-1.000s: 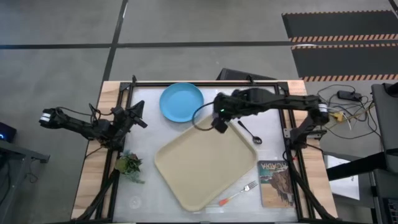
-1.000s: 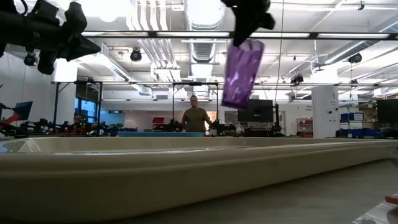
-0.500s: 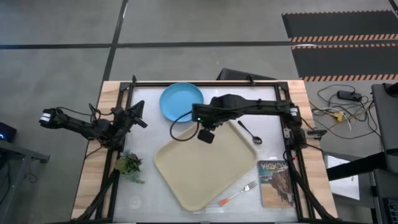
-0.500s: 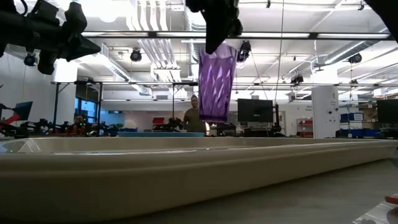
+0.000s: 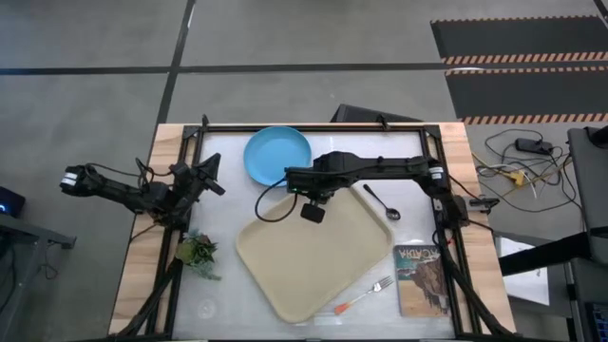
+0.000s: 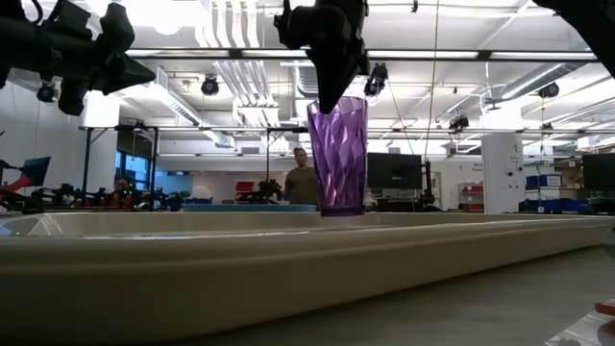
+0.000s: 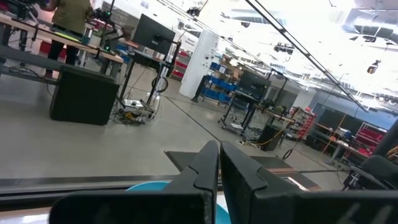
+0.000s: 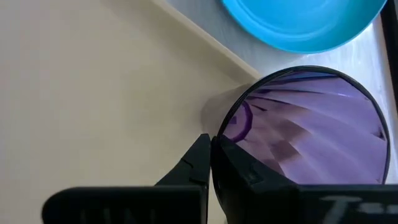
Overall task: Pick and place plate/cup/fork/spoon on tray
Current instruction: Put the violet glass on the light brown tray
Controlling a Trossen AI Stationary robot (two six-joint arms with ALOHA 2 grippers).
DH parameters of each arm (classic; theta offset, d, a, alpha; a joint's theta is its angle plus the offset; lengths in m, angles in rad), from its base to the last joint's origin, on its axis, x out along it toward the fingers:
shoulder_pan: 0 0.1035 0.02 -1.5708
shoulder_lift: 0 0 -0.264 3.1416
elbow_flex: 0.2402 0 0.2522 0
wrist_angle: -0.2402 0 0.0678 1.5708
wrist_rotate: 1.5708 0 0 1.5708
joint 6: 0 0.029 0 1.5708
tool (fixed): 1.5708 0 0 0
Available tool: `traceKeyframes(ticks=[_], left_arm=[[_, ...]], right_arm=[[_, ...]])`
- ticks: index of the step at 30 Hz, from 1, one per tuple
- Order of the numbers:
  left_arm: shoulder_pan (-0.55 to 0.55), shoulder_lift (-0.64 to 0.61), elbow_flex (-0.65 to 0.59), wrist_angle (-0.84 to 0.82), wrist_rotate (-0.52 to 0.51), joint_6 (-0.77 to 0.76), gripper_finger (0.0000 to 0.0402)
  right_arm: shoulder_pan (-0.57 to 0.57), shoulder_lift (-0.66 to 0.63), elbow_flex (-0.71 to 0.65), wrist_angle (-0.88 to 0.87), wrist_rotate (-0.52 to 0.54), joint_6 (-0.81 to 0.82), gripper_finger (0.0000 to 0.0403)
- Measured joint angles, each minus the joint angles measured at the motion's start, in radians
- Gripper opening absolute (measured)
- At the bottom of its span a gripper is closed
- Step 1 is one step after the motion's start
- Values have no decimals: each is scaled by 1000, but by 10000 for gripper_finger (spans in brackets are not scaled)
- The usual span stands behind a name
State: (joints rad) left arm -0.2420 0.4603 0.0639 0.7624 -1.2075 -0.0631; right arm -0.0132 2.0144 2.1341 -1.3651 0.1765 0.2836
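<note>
**A:** Cup (image 6: 337, 154) first: a translucent purple tumbler with faceted walls, upright, its base down at the level of the tray (image 5: 313, 256) rim in the low view. From there we cannot tell whether it touches the tray floor or hangs just above it.

**B:** And what holds it?

**A:** We see the right gripper (image 8: 211, 163) pinching the cup's rim, one dark finger inside the mouth and one outside. From above, the right arm reaches across to the tray's far corner, nearest the plate (image 5: 277, 156), so the cup sits over that corner.

**B:** So which step are we in?

**A:** We judge it to be the placing of the cup — the lowering looks nearly done. The next move calls for spreading the fingers only once the base rests flat, then lifting straight up so the inner finger clears the rim without tipping the tumbler.

**B:** What of the other dishes?

**A:** The plate, round and light blue, lies on the table just beyond the tray's far corner. The spoon (image 5: 380, 202), slim and dark, lies on the table beside the tray's right edge. The fork (image 5: 364, 296), with its orange handle, lies near the tray's near-right corner, next to a printed book (image 5: 419, 277). None of these is on the tray yet.

**B:** And the other arm?

**A:** The left gripper (image 5: 211, 177) waits at the table's left side, fingers pressed together — well apart from the tray.
</note>
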Motion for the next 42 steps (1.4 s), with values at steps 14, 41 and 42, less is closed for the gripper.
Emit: traceKeyframes(ticks=[14, 41, 42], left_arm=[[0, 1, 1, 0, 0, 0, 0], [0, -1, 0, 0, 0, 0, 0], [0, -1, 0, 0, 0, 0, 0]], right_arm=[[0, -1, -15, 18, 3, 56, 9], [0, -4, -6, 27, 69, 71, 150], [0, -4, 2, 21, 69, 71, 151]])
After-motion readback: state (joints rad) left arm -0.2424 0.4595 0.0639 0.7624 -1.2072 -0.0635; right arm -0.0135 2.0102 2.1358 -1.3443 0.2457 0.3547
